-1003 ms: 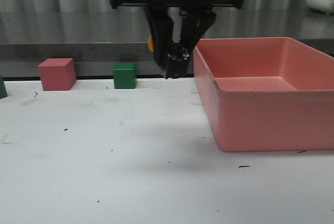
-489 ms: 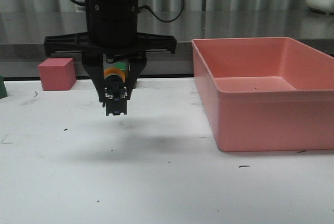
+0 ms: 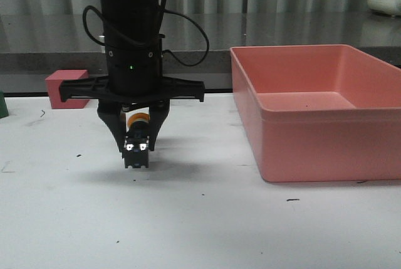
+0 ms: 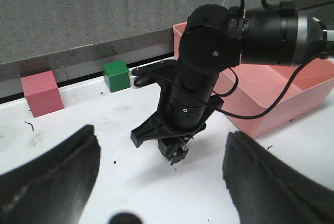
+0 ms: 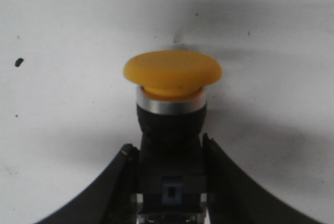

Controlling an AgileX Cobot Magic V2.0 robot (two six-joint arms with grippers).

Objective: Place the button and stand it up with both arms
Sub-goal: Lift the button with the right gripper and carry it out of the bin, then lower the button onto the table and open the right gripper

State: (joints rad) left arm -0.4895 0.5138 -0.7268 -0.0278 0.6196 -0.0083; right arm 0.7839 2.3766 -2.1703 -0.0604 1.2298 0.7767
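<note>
Right wrist view alone: button's [image 5: 171,98] silver collar.

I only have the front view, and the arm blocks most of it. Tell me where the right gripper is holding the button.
Observer: In the right wrist view, the right gripper is shut on the button by its black body. The yellow cap and silver collar stick out past the fingertips.
Operator: Report the left gripper.
Observer: The left wrist view shows the left gripper open wide and empty, facing the right arm.
Operator: Find the green cube.
Observer: The green cube sits behind the right arm at the table's back edge, not touching the arm.
</note>
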